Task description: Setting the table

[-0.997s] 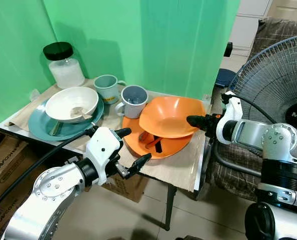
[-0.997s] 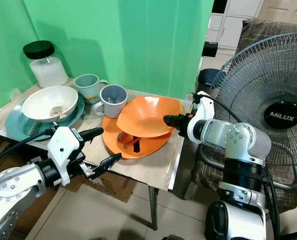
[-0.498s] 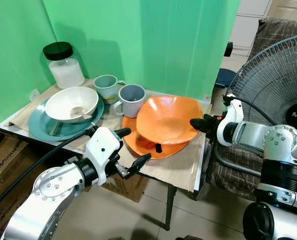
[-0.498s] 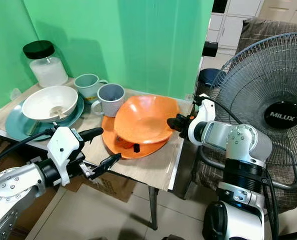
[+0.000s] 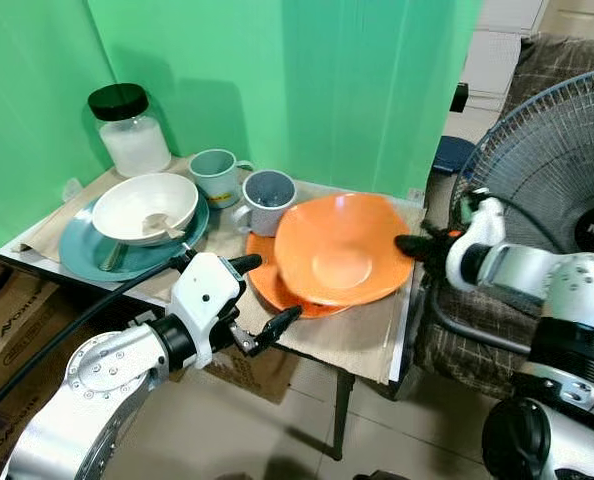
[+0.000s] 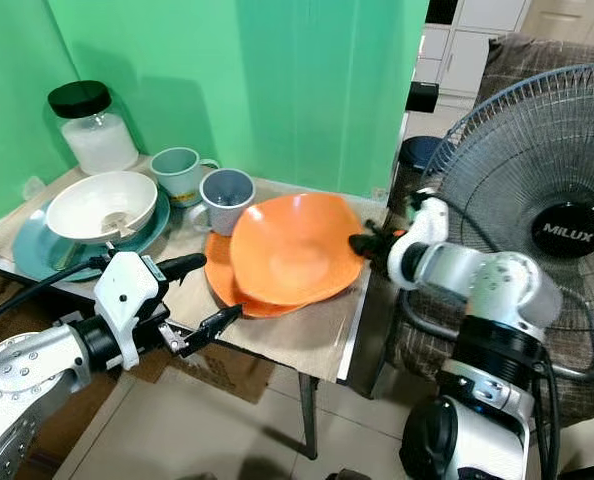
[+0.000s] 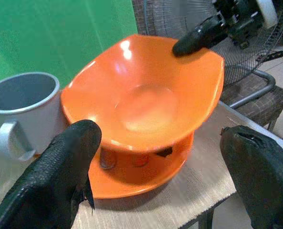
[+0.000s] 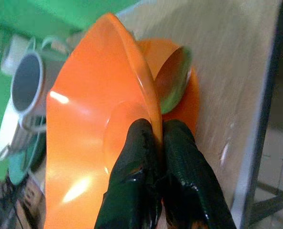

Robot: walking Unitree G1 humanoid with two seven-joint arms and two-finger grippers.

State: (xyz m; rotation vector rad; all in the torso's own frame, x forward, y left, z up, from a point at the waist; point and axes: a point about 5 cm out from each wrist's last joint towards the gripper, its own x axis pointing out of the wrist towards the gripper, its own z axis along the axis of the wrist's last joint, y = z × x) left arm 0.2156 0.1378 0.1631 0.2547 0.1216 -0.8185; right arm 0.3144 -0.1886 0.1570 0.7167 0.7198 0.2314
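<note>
Take the orange bowl (image 5: 339,262) as your reference. It is tilted above the orange plate (image 5: 277,290), pinched at its fan-side rim by the right gripper (image 5: 409,244). The grey mug (image 5: 267,200) stands just left of it, blocking that side. Bare counter (image 5: 362,340) lies open in front of it. The left gripper (image 5: 262,298) hangs open off that front edge.

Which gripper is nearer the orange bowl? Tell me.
Right. The right gripper is pinching the orange bowl by its rim; the left gripper hovers open, apart from it, at the table's near edge.
</note>
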